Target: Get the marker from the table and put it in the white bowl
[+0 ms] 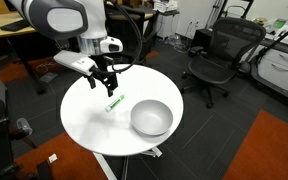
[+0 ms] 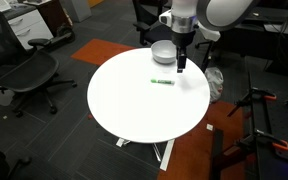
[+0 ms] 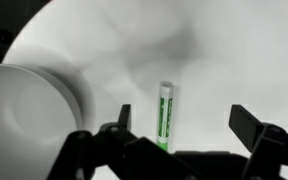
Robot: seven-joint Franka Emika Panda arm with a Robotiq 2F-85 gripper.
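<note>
hand [image 3: 187, 122]: fingers spread apart, nothing held, poised over marker | marker [image 3: 165, 115]: lying flat on white worktop [image 1: 89, 120], between the fingers in wrist view | white bowl [image 1: 151, 118]: upright nearby, apart from marker

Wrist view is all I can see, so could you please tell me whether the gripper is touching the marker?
Observer: No. In an exterior view the gripper hovers above the table, apparently clear of the marker.
Operator: Thank you. Is the white bowl empty?
Observer: Yes, in an exterior view its inside looks empty.
Operator: Does it stand near the table's edge?
Observer: Yes, in both exterior views it stands close to the rim.
</note>
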